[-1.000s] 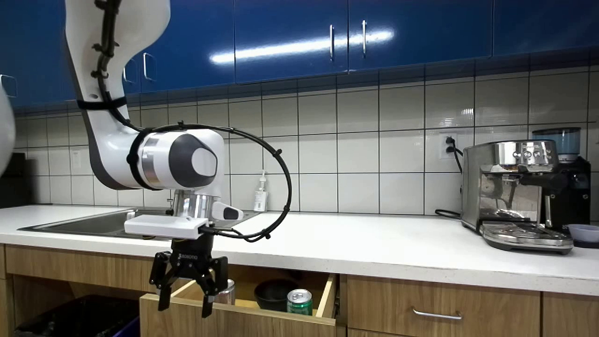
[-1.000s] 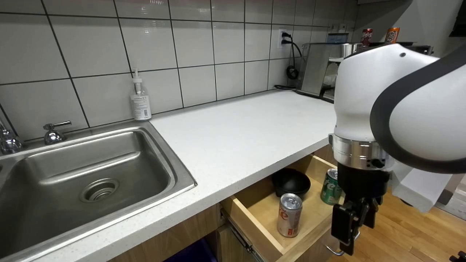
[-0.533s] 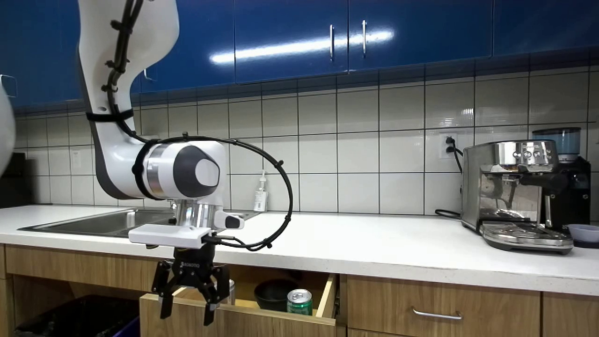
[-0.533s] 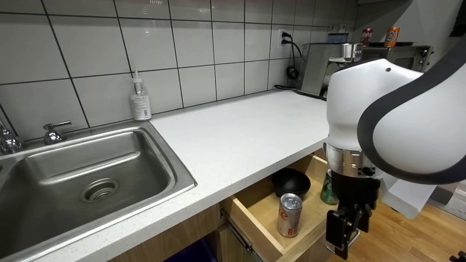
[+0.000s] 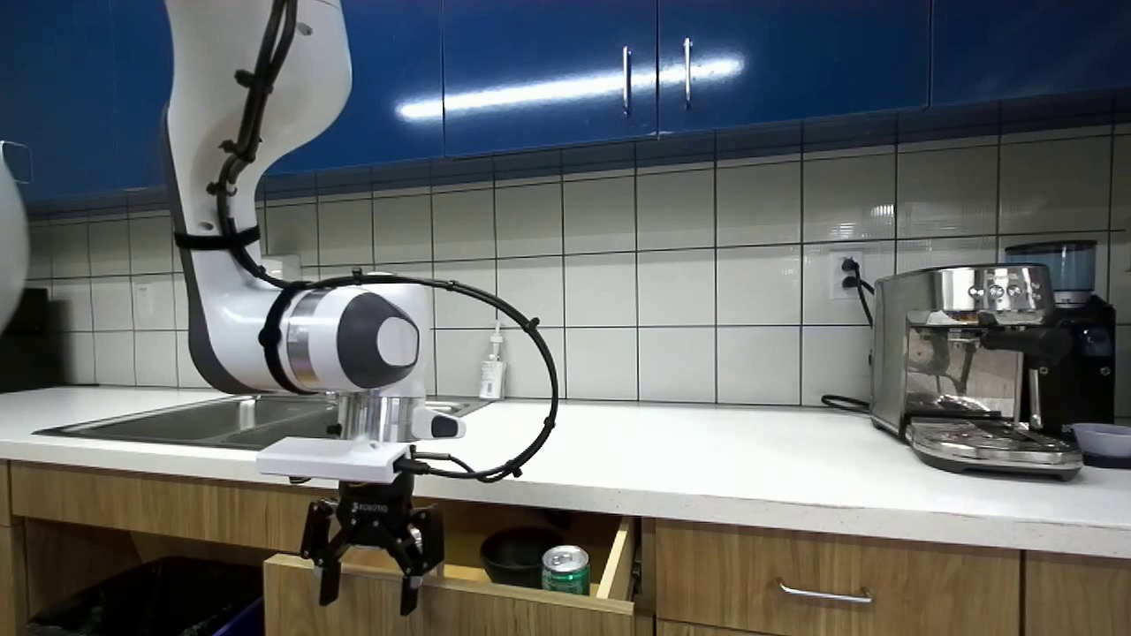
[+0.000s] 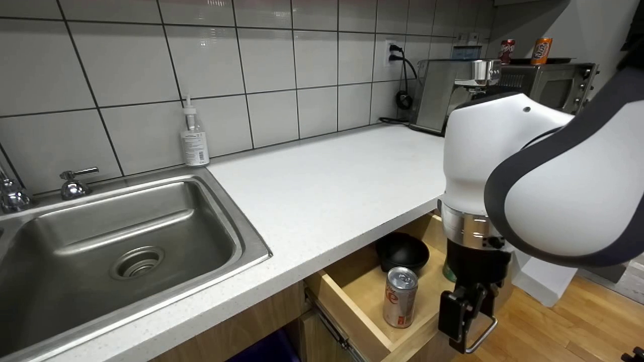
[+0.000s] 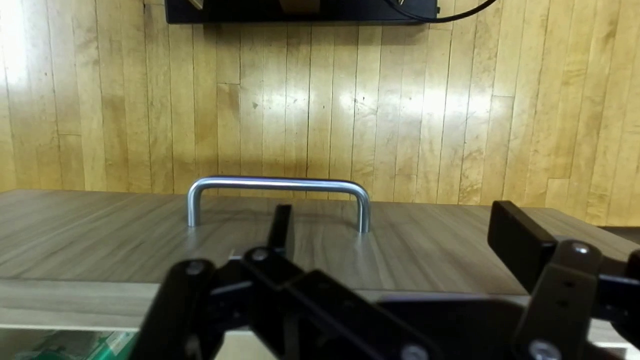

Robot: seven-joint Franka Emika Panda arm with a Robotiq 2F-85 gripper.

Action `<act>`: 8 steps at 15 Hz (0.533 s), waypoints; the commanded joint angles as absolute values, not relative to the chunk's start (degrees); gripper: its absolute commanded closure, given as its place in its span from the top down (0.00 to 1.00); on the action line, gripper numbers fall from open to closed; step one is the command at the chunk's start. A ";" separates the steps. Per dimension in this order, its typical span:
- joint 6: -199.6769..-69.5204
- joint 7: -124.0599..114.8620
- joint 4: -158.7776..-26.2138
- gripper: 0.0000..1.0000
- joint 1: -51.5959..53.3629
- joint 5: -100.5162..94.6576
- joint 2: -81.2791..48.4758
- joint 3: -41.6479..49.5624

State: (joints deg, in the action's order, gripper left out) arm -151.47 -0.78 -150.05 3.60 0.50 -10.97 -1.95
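Steel bar pull point(image 7: 277, 183) on a wooden drawer point(image 6: 347, 314); end effector point(image 5: 369, 599) spread, nothing gripped

Handling (judged): you should find the pull rigid and hard to damage. Its smooth, round-looking bar may let a grip slide lengthwise, so expect the firmest hold at mid-span, between the posts point(image 7: 363, 215), with the bar squeezed across its thickness. The drawer is likely the heavier part, yet its metal slide point(image 6: 343, 343) should let it run easily. Jerks could tip the silver soda can point(image 6: 400, 296) or the green soda can point(image 5: 565, 574), both upright inside, or shift the black bowl point(image 6: 402, 254) near them. Alternative hold for you: the drawer front's straight top edge, which looks flat and stiff.

Position: drawer stands pulled out from under the white table point(image 5: 707, 450). Pull is fixed to its outer face; in the wrist view it shows against the wood floor point(image 7: 310, 110). Your fingers point(image 7: 520, 232) are wide apart, set roughly along the bar's length; one appears between the posts, the other past them. Contact with the bar: cannot tell.

Appearance: pull is bright grey with a satin sheen, bent to a shallow U with rounded corners. Drawer front is brown wood grain; the side walls are paler and plain.
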 commanded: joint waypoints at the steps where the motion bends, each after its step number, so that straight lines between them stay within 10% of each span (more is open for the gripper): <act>1: -154.56 -2.92 -149.46 1.00 3.86 -2.56 -12.21 -0.88; 8: -160.26 -5.79 -149.70 1.00 4.49 -5.40 -12.63 0.37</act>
State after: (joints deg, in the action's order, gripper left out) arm -157.40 -3.11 -150.06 3.66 -3.24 -12.36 -0.87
